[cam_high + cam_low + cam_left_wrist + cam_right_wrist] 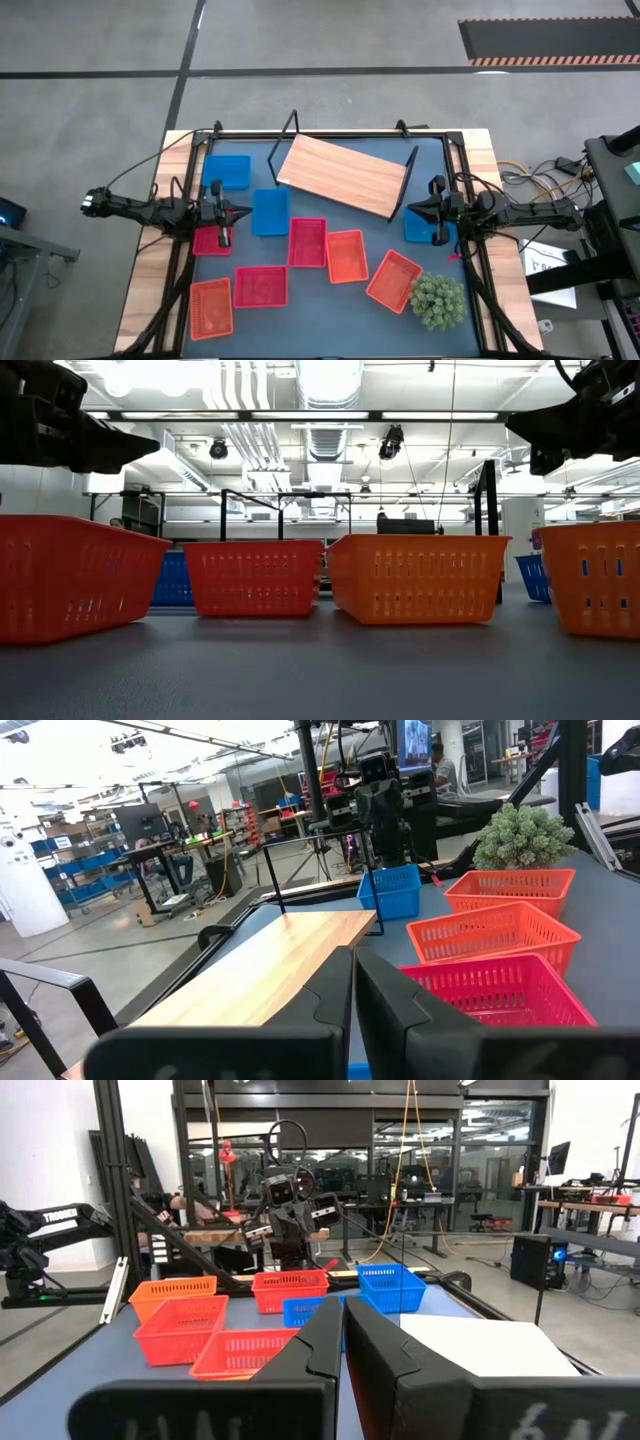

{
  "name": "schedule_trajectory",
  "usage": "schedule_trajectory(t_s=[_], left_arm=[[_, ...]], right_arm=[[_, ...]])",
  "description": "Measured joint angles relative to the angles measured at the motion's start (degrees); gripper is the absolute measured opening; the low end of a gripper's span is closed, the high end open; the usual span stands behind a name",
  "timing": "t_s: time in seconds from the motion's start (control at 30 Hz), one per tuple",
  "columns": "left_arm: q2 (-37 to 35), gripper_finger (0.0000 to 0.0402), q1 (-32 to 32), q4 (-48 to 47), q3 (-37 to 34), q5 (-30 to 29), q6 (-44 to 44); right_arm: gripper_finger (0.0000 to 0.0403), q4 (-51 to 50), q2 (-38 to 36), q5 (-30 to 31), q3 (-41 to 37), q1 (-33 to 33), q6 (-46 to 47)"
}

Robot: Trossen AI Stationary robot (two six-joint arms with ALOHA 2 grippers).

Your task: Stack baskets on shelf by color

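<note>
Nothing is stacked yet, so treat this as the pick-up stage. Start with what sits closest to you at six o'clock on the table: the orange basket (211, 307) at the near left, the red basket (261, 286) beside it, then another orange one (393, 280) just beside the green spiky plant (438, 301), which you should leave alone. A row farther, toward the table's centre, a red basket (307, 242) and an orange basket (346, 256) lie side by side. Your left gripper (240, 211) hangs at nine o'clock with its fingers pressed together and holding nothing, above a red basket (211, 240) and next to a blue basket (270, 212); open it wide before you descend on a rim. Your right gripper (415, 207) waits at three o'clock, likewise closed and empty, over a blue basket (418, 228). Farthest out, around twelve o'clock, the shelf (343, 176) lies skewed and bare, with another blue basket (228, 171) at eleven. I would gather one colour at a time, pinching a long wall squarely so the mesh does not twist, and nest each basket level.
</note>
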Motion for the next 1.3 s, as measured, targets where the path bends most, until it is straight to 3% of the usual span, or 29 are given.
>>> schedule_trajectory(t_s=[0.2,0.33,0.5,0.57,0.63,0.83,0.93,1.17,1.3], left_arm=[[0.00,0.0000,0.00,0.01,0.00,0.00,-0.02],[0.02,0.0000,0.00,0.03,0.00,0.01,-1.07],[0.01,0.0000,-0.02,2.20,0.00,0.01,-15.28],[0.02,0.0000,-0.02,2.81,0.00,0.01,-22.52],[0.02,0.0000,0.00,4.28,0.00,-0.01,-23.47],[0.02,0.0000,0.00,10.62,0.00,-0.04,-15.34],[0.02,0.0000,0.00,15.44,-0.02,-0.07,-11.28],[0.44,0.0000,0.00,17.81,-0.02,-0.09,-9.07],[1.12,0.0000,0.00,17.92,-0.02,-0.08,-9.07]], right_arm=[[0.0009,0.34,-0.02,0.85,-0.02,0.00,1.32],[0.0009,0.34,-0.02,0.85,0.00,0.00,12.34],[0.0009,1.89,-0.02,0.95,-0.02,0.00,23.93],[0.0009,2.81,-0.02,1.32,-0.01,0.00,23.00],[0.0009,2.66,-0.02,1.36,-0.01,0.00,20.88],[0.0009,3.53,0.20,2.72,0.48,0.02,17.72],[0.0009,9.67,2.25,2.37,0.75,0.19,14.04],[0.0009,26.53,12.66,-0.24,1.20,2.39,3.58],[0.0009,28.61,19.65,-0.24,4.72,3.78,-0.92]])
